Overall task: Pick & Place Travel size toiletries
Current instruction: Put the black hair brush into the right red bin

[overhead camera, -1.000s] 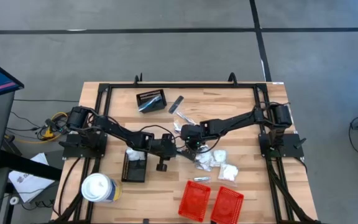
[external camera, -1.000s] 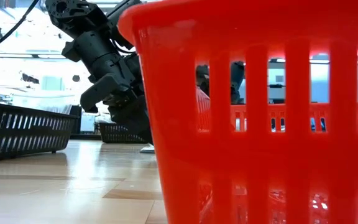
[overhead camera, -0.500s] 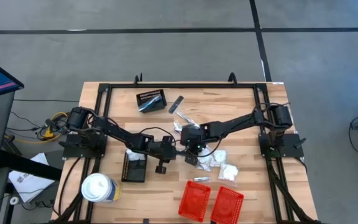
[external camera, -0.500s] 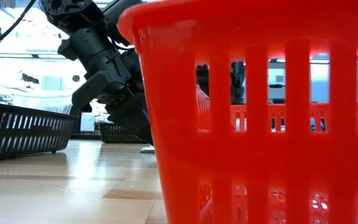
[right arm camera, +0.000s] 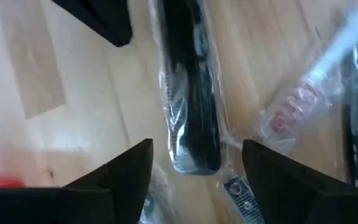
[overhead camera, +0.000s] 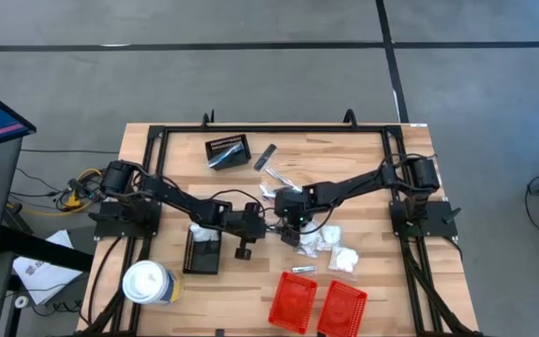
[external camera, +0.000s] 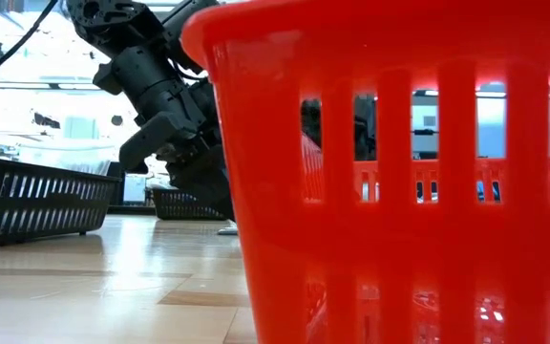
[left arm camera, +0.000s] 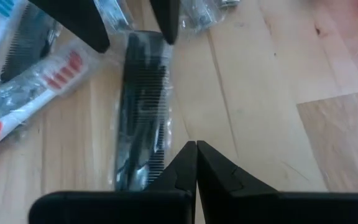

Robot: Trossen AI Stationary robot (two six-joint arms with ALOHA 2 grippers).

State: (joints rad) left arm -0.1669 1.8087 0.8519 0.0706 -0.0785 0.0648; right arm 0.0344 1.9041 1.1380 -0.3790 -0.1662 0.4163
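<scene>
Since a second ago the right claw (overhead camera: 291,227) has crept slightly toward the red baskets over the pile, while the left arm has hardly shifted. On the left, the left claw (left arm camera: 196,163) is clenched, fingertips pressed together, low over the wooden surface (overhead camera: 363,168) just beside a black comb (left arm camera: 140,112) sealed in clear wrap. Near it lies a wrapped toothbrush (left arm camera: 27,93) with red and white on it. At the middle, the right claw (right arm camera: 194,163) is released, fingers spread either side of the same wrapped comb (right arm camera: 188,93), with a small wrapped tube (right arm camera: 297,102) close by. White packets (overhead camera: 337,251) lie to the right, red baskets (overhead camera: 318,304) nearer.
</scene>
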